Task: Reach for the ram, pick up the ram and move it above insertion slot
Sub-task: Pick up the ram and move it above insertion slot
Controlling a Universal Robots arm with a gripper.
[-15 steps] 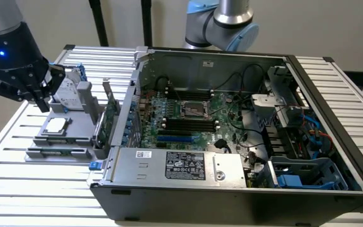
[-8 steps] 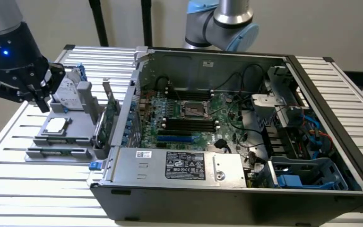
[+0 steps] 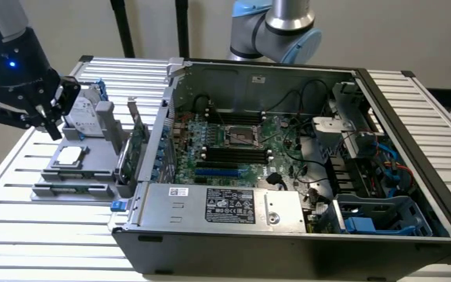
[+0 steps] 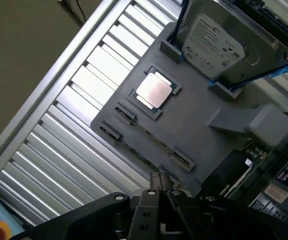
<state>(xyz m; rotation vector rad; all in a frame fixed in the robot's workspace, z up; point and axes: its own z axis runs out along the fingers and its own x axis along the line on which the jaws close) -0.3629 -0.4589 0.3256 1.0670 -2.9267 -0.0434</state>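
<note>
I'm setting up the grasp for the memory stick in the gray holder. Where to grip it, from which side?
Take the memory stick at mid-length, across its two flat faces, coming from above. It appears to stand on edge in the gray holder with clips at both ends, leaving the top edge free.

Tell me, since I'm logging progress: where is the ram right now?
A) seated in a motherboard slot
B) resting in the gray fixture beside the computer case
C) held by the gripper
B: the ram sits along the gray fixture's front edge, while the gripper hangs apart from it.
</note>
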